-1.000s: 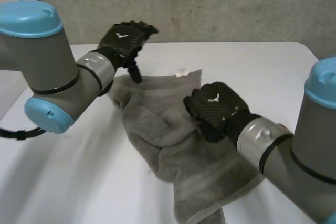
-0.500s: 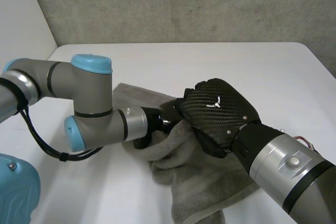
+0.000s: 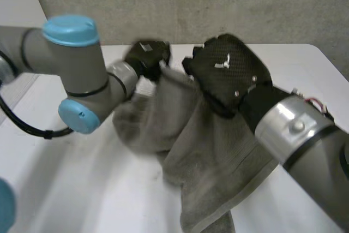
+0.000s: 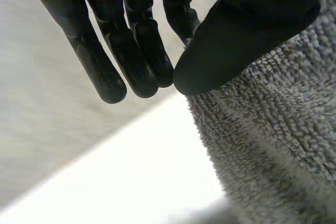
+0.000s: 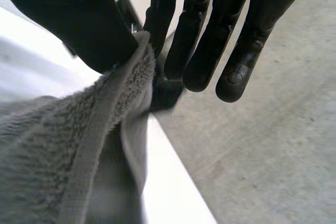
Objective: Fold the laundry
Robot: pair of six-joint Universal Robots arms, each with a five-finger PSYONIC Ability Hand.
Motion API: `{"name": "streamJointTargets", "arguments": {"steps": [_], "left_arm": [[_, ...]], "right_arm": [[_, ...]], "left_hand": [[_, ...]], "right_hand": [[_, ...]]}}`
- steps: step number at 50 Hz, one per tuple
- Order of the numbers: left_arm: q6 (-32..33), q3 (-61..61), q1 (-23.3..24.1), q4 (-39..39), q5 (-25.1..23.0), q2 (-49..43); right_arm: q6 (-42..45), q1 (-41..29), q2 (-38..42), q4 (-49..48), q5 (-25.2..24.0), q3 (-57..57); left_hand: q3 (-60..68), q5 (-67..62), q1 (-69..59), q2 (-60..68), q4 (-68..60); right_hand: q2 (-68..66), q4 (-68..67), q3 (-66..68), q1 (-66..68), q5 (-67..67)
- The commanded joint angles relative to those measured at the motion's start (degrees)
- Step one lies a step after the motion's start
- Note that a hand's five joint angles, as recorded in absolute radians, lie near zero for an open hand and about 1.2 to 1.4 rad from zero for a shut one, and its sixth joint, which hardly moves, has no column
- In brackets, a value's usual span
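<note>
Towel edge (image 3: 177, 96) higher, in left robot hand (image 3: 147, 58), right robot hand (image 3: 229, 72)

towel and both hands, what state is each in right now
towel: grey, crumpled, upper edge held up off the table, lower part draped on it
left hand: shut on the towel, thumb pinching its upper edge against the fingers
right hand: shut on the towel, thumb and fingers pinching the same edge close beside the left hand
table: white, carrying the towel's lower part
</note>
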State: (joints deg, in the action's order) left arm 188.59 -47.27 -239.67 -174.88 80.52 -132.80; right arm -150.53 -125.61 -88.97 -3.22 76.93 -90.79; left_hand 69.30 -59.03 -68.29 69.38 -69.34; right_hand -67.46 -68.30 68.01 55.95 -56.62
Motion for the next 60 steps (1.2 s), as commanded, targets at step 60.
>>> {"name": "streamJointTargets", "arguments": {"steps": [60], "left_arm": [[14.0,-38.87,6.41,-5.03,26.79,16.96]], "right_arm": [[3.93,2.57,30.94,19.76,-0.64,22.65]], "left_hand": [[10.7,-10.97,-11.71,10.62,-10.66]], "right_hand": [[-12.54,-11.7,11.99,24.05,-13.38]]}}
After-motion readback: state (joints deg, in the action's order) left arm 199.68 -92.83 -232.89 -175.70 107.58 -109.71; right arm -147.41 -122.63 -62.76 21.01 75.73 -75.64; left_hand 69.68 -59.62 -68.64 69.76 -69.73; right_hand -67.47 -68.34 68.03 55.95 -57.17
